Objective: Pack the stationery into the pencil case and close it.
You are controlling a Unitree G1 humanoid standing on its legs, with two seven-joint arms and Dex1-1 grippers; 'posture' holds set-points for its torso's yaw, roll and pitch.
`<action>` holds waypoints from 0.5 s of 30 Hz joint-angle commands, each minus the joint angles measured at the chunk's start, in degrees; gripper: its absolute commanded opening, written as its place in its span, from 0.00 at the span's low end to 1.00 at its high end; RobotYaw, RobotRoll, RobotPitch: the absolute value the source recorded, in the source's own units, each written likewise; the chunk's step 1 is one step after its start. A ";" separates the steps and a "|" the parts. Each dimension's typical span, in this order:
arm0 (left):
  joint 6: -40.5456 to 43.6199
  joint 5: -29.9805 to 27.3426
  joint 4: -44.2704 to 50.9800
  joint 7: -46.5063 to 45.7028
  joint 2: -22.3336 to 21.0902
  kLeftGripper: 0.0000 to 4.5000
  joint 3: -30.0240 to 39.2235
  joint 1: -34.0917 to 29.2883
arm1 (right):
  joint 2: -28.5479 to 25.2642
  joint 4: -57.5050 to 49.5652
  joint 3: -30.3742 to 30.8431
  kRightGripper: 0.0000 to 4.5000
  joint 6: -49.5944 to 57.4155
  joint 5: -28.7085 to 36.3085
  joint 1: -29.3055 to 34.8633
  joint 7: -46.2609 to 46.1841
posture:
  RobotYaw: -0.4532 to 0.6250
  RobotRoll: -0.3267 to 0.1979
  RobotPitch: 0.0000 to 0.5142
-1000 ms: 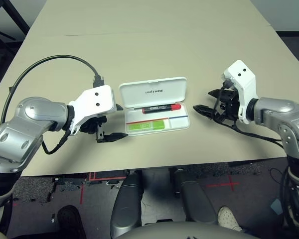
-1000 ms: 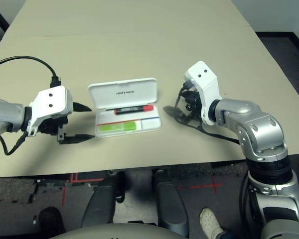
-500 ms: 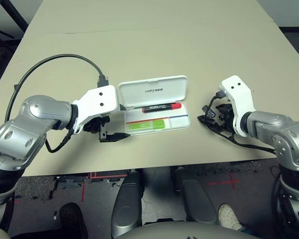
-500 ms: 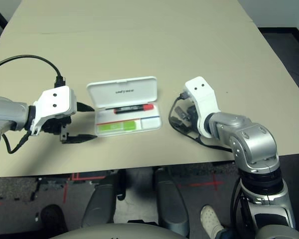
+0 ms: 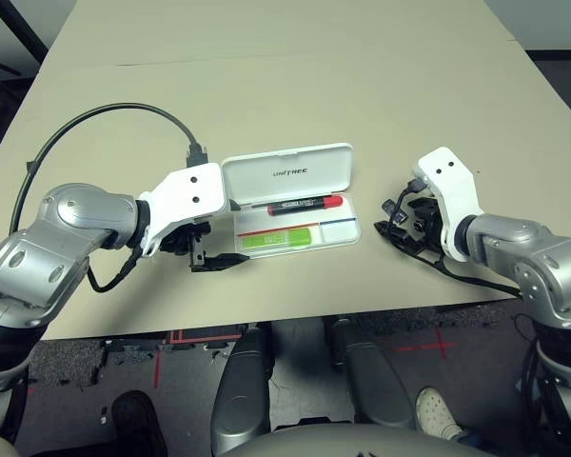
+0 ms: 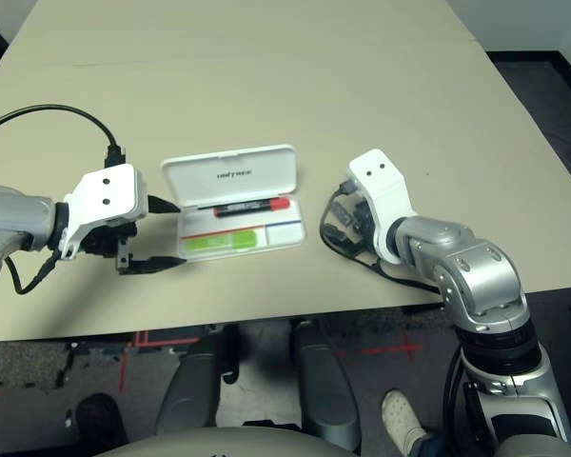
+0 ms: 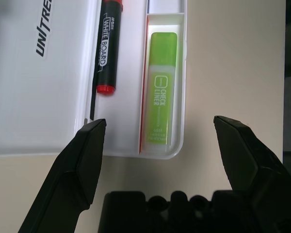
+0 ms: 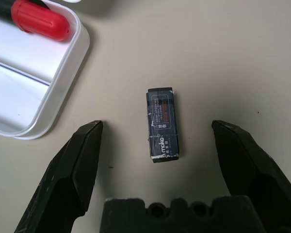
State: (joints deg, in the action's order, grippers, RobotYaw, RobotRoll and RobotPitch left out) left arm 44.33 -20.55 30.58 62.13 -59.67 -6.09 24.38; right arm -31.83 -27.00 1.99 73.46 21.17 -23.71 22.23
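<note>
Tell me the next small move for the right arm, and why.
Probably lower the right gripper and close it on the small dark eraser-like piece. That piece lies on the table between the open fingers, outside the pencil case. The marker and green highlighter already lie inside the open case, so this looks like the last item left to pack.

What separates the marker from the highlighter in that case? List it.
The marker is slim, black, red-capped; the highlighter is broader, flat, lime green. The marker lies next to the lid hinge; the highlighter sits in the outer compartment along the front wall. Both lie lengthwise inside the open pencil case.
</note>
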 commanded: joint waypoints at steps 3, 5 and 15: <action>0.65 -0.68 1.13 -0.34 0.04 0.99 -0.61 -0.63 | 1.70 1.97 2.60 1.00 0.81 -0.37 0.79 -0.94 | 0.45 0.62 0.52; 0.66 -0.67 1.17 -0.46 0.14 1.00 -0.68 -0.69 | 1.83 2.20 2.73 0.91 0.47 -0.56 0.76 -0.89 | 0.46 0.62 0.51; 0.31 -0.56 1.30 -0.77 0.50 1.00 -0.98 -0.97 | -1.31 3.52 4.24 0.12 -3.20 -1.01 -0.31 2.14 | 0.45 0.62 0.50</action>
State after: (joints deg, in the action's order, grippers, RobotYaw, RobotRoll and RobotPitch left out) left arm 44.63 -20.60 30.62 61.35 -59.29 -6.17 24.15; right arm -33.09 -24.50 3.75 70.01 19.26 -24.70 22.33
